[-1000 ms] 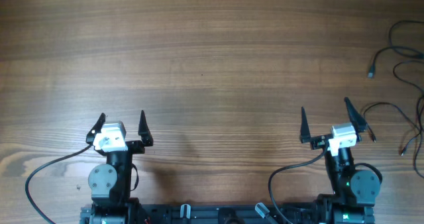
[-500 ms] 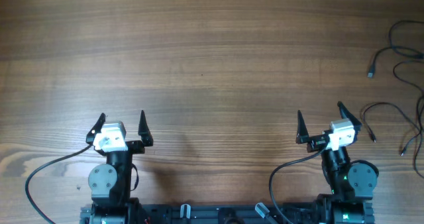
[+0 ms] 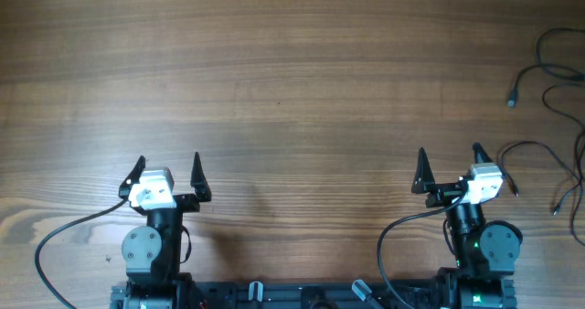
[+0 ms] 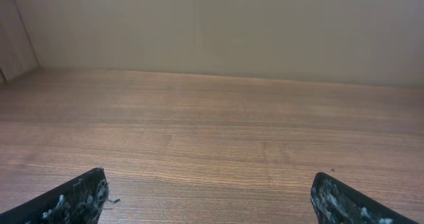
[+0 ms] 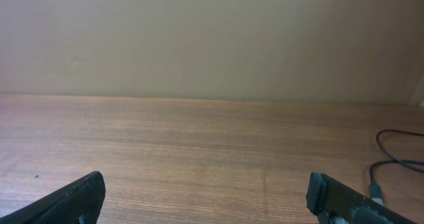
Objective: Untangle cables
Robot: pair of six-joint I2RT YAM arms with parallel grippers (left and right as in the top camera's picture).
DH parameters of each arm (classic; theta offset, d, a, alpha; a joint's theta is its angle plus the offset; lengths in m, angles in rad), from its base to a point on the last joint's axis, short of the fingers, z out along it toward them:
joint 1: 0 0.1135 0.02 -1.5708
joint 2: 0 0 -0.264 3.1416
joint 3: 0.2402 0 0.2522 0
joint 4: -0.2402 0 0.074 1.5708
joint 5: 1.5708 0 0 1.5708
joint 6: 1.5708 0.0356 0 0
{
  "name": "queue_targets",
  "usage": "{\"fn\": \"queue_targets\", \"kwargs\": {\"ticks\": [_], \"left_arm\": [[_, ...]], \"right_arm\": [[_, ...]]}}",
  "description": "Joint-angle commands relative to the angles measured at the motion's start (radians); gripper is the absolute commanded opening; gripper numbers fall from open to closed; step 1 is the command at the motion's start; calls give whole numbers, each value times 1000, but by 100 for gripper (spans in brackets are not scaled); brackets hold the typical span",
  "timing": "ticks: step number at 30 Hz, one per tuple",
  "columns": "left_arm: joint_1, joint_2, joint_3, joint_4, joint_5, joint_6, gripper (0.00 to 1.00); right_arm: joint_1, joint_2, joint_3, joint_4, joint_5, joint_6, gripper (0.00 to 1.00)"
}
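Even, fairly bright light from above fills the overhead view. The brown wood-grain table looks matte, its grain sharp from edge to edge, with only a faint, soft shadow beside the left arm. The thin black wires at the right edge read crisply. Both wrist views are dimmer, hazier and lower in contrast. In them the plain beige wall is flatly lit, and the black jaws in the bottom corners are soft and out of focus.

Wood-grain table, beige wall behind, perhaps a wooden panel
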Motion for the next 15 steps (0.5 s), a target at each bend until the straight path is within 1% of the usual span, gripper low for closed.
{"fn": "queue_targets", "kwargs": {"ticks": [1, 15], "left_arm": [[6, -9, -10, 5, -9, 23, 100], [6, -9, -10, 5, -9, 23, 100]], "right_arm": [[-3, -16, -3, 0, 33, 21, 100], [-13, -16, -3, 0, 32, 21, 100]]}}
